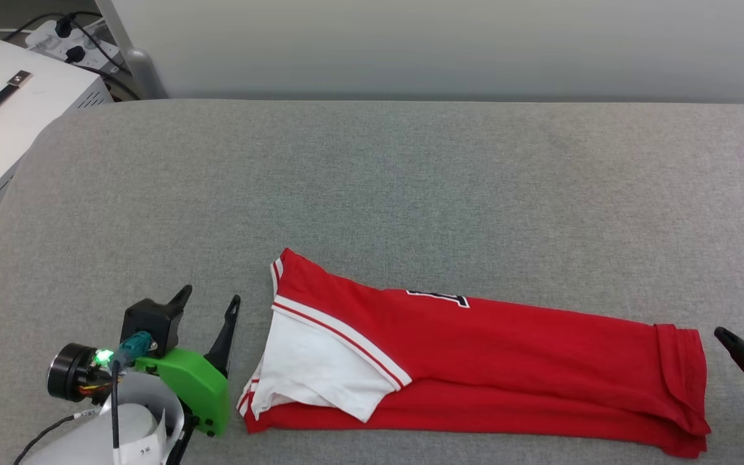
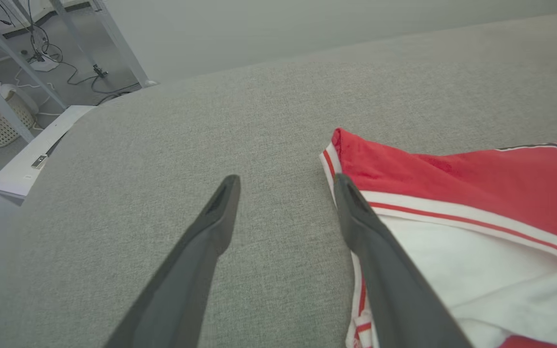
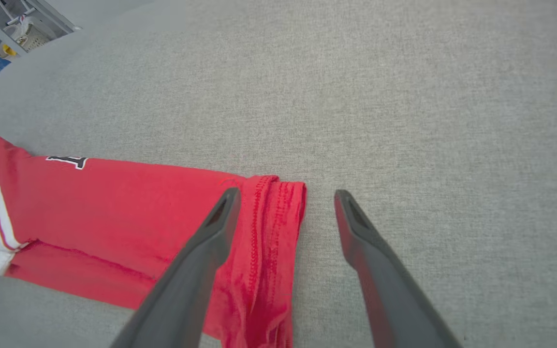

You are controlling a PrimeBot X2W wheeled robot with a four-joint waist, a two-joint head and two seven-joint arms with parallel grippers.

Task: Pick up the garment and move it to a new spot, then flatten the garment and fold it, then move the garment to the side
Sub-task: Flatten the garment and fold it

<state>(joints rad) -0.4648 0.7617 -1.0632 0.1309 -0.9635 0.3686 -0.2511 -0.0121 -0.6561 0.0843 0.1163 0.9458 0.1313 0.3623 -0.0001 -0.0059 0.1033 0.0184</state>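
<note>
1. Left gripper (image 1: 211,294) sits nearest, fingers spread and empty, just beside the sleeve end of the red jersey (image 1: 475,349)
2. Right gripper (image 1: 741,334), likewise spread and empty, flanks the hem end
3. One jersey lies folded lengthwise on the grey cushion (image 1: 372,181), near its front edge; two grippers bracket it, the right one likely placed to take the hem end for a crosswise fold
</note>
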